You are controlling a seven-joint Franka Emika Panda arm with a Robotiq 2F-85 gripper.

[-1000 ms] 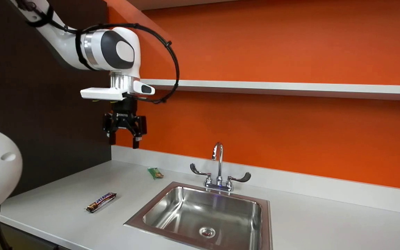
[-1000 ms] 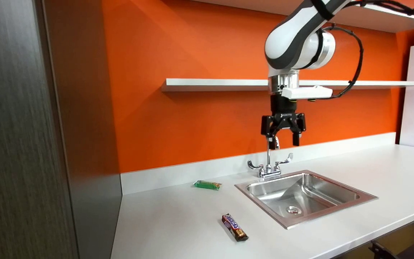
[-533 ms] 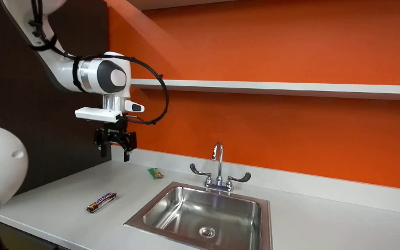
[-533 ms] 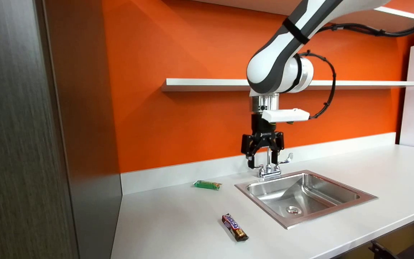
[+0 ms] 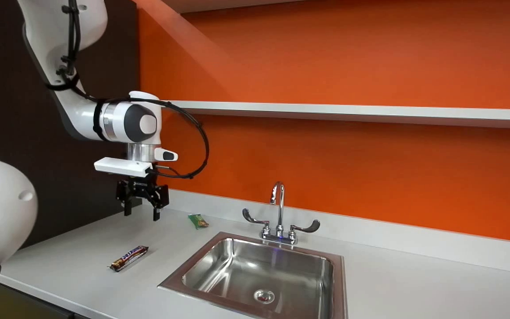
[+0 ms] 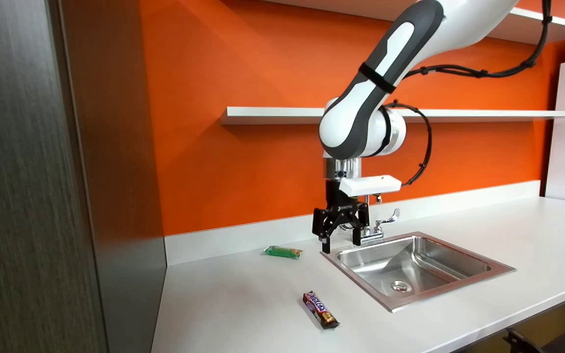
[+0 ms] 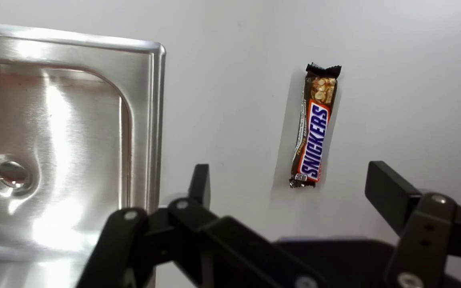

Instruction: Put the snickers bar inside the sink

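The snickers bar (image 5: 129, 258) lies flat on the counter, left of the sink (image 5: 196, 261), in both exterior views; the bar (image 6: 320, 310) and the sink's steel rim (image 6: 362, 280) show there too. My gripper (image 5: 142, 215) points down, open and empty, well above the counter; it also shows in an exterior view (image 6: 341, 244). In the wrist view the bar (image 7: 314, 132) lies lengthwise ahead of the open fingers (image 7: 288, 176), within the span between them and touching neither. The sink's corner (image 7: 140, 120) is at the left there, with its drain visible.
A small green packet (image 5: 198, 221) lies near the back wall; it also shows in an exterior view (image 6: 283, 252). The chrome faucet (image 5: 279, 226) stands behind the basin. A white shelf (image 5: 348, 110) runs along the orange wall. A dark panel (image 5: 82, 177) closes the left end.
My gripper has come down steadily toward the counter and shifted left in both exterior views, staying open. The bar, packet and sink have not moved.
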